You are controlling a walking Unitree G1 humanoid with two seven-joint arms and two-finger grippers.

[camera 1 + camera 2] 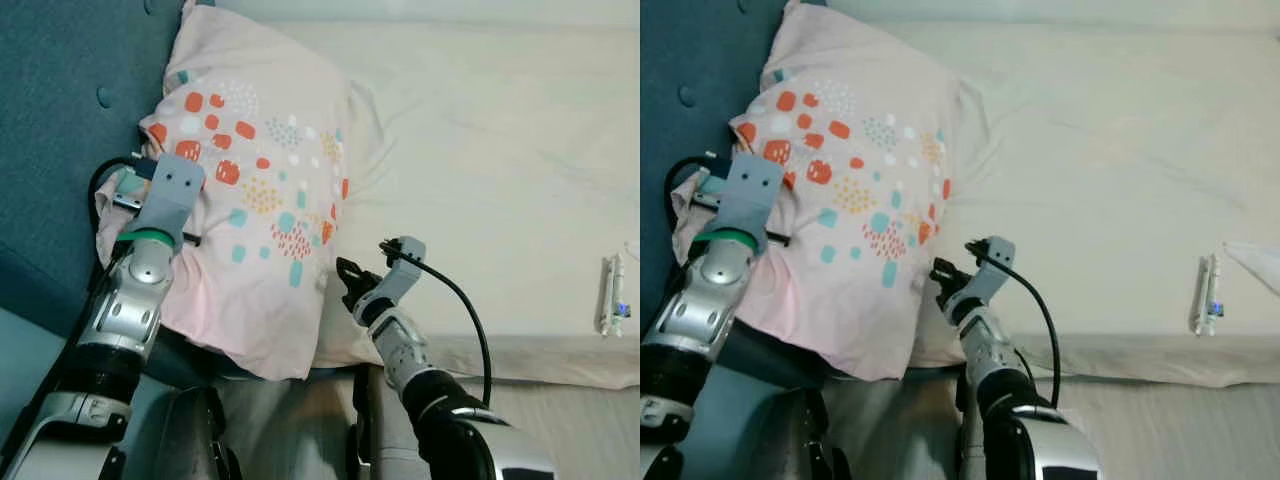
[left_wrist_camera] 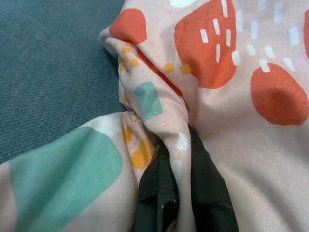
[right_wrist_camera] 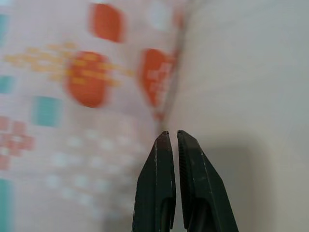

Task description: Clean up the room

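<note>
A pink pillow [image 1: 260, 200] with orange, teal and yellow spots leans against the teal headboard [image 1: 60, 120] at the left end of the bed. My left gripper [image 2: 181, 145] is at the pillow's left corner, shut on a bunched fold of its fabric, which shows pinched between the black fingers. In the head views the grey wrist mount [image 1: 172, 192] covers those fingers. My right gripper [image 1: 347, 272] sits by the pillow's lower right edge, just over the sheet. Its fingers [image 3: 159, 164] are shut with nothing between them.
A cream sheet [image 1: 500, 180] covers the bed to the right of the pillow. A small white tube-like object with a blue mark [image 1: 611, 295] lies near the bed's front right edge. A scrap of white [image 1: 1255, 262] shows at the far right.
</note>
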